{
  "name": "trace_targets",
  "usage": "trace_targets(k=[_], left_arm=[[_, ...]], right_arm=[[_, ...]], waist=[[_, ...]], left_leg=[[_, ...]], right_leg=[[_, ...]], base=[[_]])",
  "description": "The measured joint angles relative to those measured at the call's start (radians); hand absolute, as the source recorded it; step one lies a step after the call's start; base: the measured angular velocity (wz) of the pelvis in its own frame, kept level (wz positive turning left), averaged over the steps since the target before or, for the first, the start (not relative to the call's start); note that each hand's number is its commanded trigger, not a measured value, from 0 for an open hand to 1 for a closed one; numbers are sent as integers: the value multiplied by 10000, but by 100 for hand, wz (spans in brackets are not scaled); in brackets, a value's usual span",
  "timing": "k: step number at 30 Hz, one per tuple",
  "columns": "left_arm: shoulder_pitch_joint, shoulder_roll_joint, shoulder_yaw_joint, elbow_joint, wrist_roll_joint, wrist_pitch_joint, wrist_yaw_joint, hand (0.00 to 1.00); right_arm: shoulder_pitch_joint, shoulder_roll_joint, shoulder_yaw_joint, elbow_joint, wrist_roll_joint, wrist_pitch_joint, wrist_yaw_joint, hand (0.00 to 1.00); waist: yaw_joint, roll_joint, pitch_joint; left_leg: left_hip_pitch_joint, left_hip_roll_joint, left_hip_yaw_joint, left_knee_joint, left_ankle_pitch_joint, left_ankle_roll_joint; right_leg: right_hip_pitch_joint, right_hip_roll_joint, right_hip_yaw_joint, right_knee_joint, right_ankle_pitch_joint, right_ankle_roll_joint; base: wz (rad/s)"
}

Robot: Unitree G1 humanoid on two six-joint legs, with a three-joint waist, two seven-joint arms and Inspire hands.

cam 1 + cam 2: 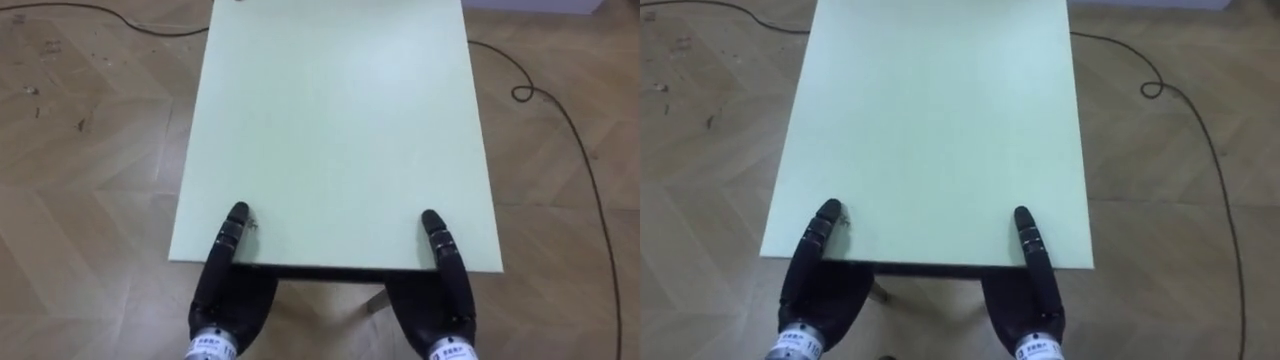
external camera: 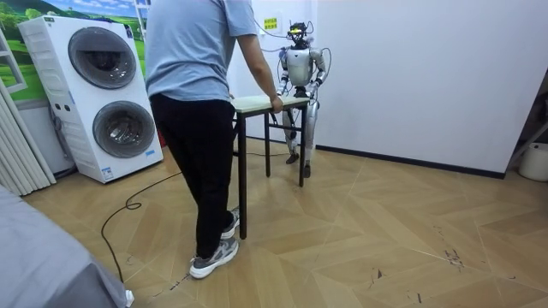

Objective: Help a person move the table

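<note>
Green table point(image 1: 335, 120), near edge at robot hands point(image 1: 235, 300) point(image 1: 435, 305)

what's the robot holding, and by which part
the table, by its near edge: left hand and right hand lap over it, grip beneath hidden; a person holds the far end

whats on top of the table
Part of the left hand and right hand lies on the table's near edge; how they hold underneath is covered by the top.

Open floor point(image 1: 90, 150) both sides of table point(image 1: 340, 120), cable point(image 1: 520, 94) looping at right, washers point(image 2: 103, 94) beside person point(image 2: 197, 77), wall point(image 2: 411, 68) behind robot
</note>
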Motion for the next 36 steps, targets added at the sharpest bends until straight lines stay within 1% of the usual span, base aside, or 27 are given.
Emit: trace_targets(k=[3, 4, 6, 7, 8, 10, 12, 13, 14, 15, 16, 17, 18, 19, 20, 21, 22, 23, 25, 27, 28, 29, 30, 31, 32, 33, 36], left_arm=[[-19, -7, -83, 73, -35, -13, 66, 100], [-92, 6, -120, 72, -37, -75, 90, 100], [23, -266, 30, 70, -46, -201, 87, 100], [302, -470, 171, 67, -128, -226, 61, 100], [451, -604, 237, 67, -197, -202, 53, 100], [453, -576, 248, 67, -257, -115, 54, 100], [303, -554, 268, 68, -253, 3, 89, 100], [207, -580, 173, 68, -230, 18, 95, 100], [103, -655, 162, 70, -89, 28, 110, 100], [20, -673, 174, 99, -41, 30, 125, 100], [-146, -658, 115, 266, -24, 88, 144, 100], [-174, -669, 77, 419, -62, 91, 137, 100], [-102, -640, 59, 447, -69, 49, 95, 100], [49, -435, 117, 316, -83, -157, -225, 100], [212, -253, 194, -103, -132, -244, -302, 100], [210, -316, 180, -98, -150, -211, -313, 100], [185, -584, 86, -108, -175, -121, -416, 100], [6, -573, 102, -70, -363, -101, -346, 100], [-520, -561, -27, 292, -453, -88, -164, 100], [-1065, -635, -138, 758, -518, -90, -50, 100], [-1289, -664, -177, 913, -519, -89, -1, 100], [-1425, -649, -204, 993, -513, -90, 22, 100], [-1397, -627, -206, 1050, -513, -90, 25, 100], [-1349, -619, -212, 1083, -517, -88, 24, 100], [-1276, -619, -228, 1140, -518, -42, 23, 100], [-1237, -616, -229, 1164, -516, -7, 23, 100], [-995, -617, -244, 1326, -516, 8, 59, 100]], right_arm=[[10, -36, 116, 138, 163, -134, 1, 100], [-43, -59, 142, 113, 166, -221, 4, 100], [-403, -419, 349, 86, 229, -207, -123, 100], [-592, -686, 640, 91, 258, -218, -302, 100], [-641, -784, 695, 90, 255, -214, -351, 100], [-638, -788, 667, 86, 249, -218, -357, 100], [-577, -732, 643, 1, 245, -274, -357, 100], [-521, -733, 605, -51, 246, -352, -359, 100], [-503, -734, 548, -126, 253, -411, -358, 100], [-509, -702, 513, -142, 253, -436, -352, 100], [-438, -683, 363, -134, 257, -438, -352, 100], [-269, -734, 353, -194, 259, -412, -345, 100], [-212, -717, 356, -187, 257, -348, -344, 100], [-282, -566, 475, -220, 229, -206, -321, 100], [-179, -502, 680, -640, 186, -267, -298, 100], [-34, -714, 708, -860, 172, -410, -289, 100], [-25, -1055, 756, -1079, 185, -664, -61, 100], [-232, -1081, 756, -1028, 234, -688, -147, 100], [-409, -1160, 640, -901, 318, -697, -279, 100], [-583, -1118, 433, -670, 312, -714, -301, 100], [-649, -1099, 265, -570, 305, -654, -301, 100], [-677, -1012, 135, -470, 296, -609, -300, 100], [-633, -945, 37, -392, 260, -460, -291, 100], [-579, -920, -23, -363, 220, -393, -285, 100], [-448, -889, -71, -318, 177, -294, -243, 100], [-383, -869, -107, -284, 168, -237, -222, 100], [-220, -788, -293, -14, 89, 127, -204, 100]], waist=[[367, 196, 19], [366, 252, -5], [705, 579, 50], [822, 916, -4], [819, 1173, -38], [545, 1344, -18], [98, 1392, 7], [49, 1442, 12], [53, 1544, 12], [32, 1578, 37], [-146, 1564, 76], [-585, 1587, 69], [-633, 1775, -76], [-630, 1883, -136], [-619, 1554, -97], [-591, 1667, -63], [-364, 1990, 14], [-390, 1869, 47], [-441, 1730, 38], [-438, 1707, 36], [-481, 1671, 31], [-576, 1537, 13], [-666, 1425, -30], [-712, 1384, -63], [-739, 1295, -102], [-741, 1231, -110], [-1055, 957, -120]], left_leg=[[165, 109, -1098, -816, 824, -587], [310, 98, -1391, -1673, 1445, -915], [235, 550, -1368, -108, 228, -882], [278, 860, -1393, 1681, -740, -957], [381, 1044, -1498, 3390, -1189, -986], [917, 1140, -1760, 4872, -1281, -1018], [1895, 1492, -1779, 4901, -1228, -1087], [2640, 1781, -1768, 4341, -1112, -1178], [3396, 1998, -1747, 3369, -716, -1293], [3674, 1989, -1777, 2729, -1082, -1536], [4017, 1634, -1644, 1604, -1246, -1554], [4354, 1369, -1655, 735, -1129, -1477], [4381, 1576, -1670, 418, -1146, -1477], [4445, 1838, -1786, -253, -1212, -1579], [4482, 1462, -1558, -359, -1630, -2024], [4556, 1328, -1487, -294, -1953, -2067], [4719, 1188, -1776, -227, -2664, -1815], [4610, 872, -1930, -232, -2856, -1752], [4426, 538, -1889, -199, -3115, -1524], [4347, 230, -1743, -314, -3425, -1269], [4185, 46, -1683, -404, -3640, -991], [3880, -137, -1547, -370, -3757, -800], [3582, -373, -1547, -183, -3630, -586], [3511, -504, -1517, -159, -3540, -504], [3411, -773, -1429, -66, -3397, -342], [3384, -903, -1392, 3, -3339, -256], [3321, -1406, -1162, 361, -3134, 213]], right_leg=[[-33, 566, -93, -369, 449, -666], [-105, 706, -246, -826, 779, -851], [-300, 805, -809, -924, 935, -987], [-331, 987, -1232, -774, 1056, -1134], [-289, 1148, -1596, -702, 1118, -1248], [-344, 1304, -2102, -562, 1103, -1378], [-456, 1323, -2595, -390, 1069, -1433], [-707, 1315, -2632, -75, 1057, -1454], [-1124, 1292, -2527, 406, 1030, -1489], [-1361, 1225, -2357, 720, 1017, -1491], [-1894, 856, -1809, 1636, 1038, -1526], [-2789, 897, -1191, 2831, 1045, -1709], [-3096, 1552, -806, 2464, 994, -1733], [-3527, 2763, -306, 581, 1759, -2192], [-3762, 2749, -816, -685, 4364, -2561], [-3778, 2607, -1175, -506, 3681, -2995], [-4004, 2595, -1352, -193, 3365, -2824], [-4169, 2318, -1760, -124, 3403, -2894], [-4319, 1759, -2423, -187, 3528, -2943], [-4517, 1361, -2545, -205, 3773, -2676], [-4665, 1103, -2588, -253, 3984, -2418], [-4797, 834, -2527, -436, 4306, -1960], [-4760, 593, -2395, -815, 4667, -1457], [-4701, 466, -2369, -974, 4866, -1178], [-4556, 227, -2369, -1330, 5175, -743], [-4478, 117, -2359, -1483, 5284, -594], [-3946, -399, -2176, -2092, 5834, 227]], base=[[-4], [-23], [-75], [-88], [-57], [32], [77], [46], [30], [38], [70], [66], [27], [-5], [4], [0], [-11], [-13], [30], [32], [28], [32], [23], [15], [5], [6], [17]])
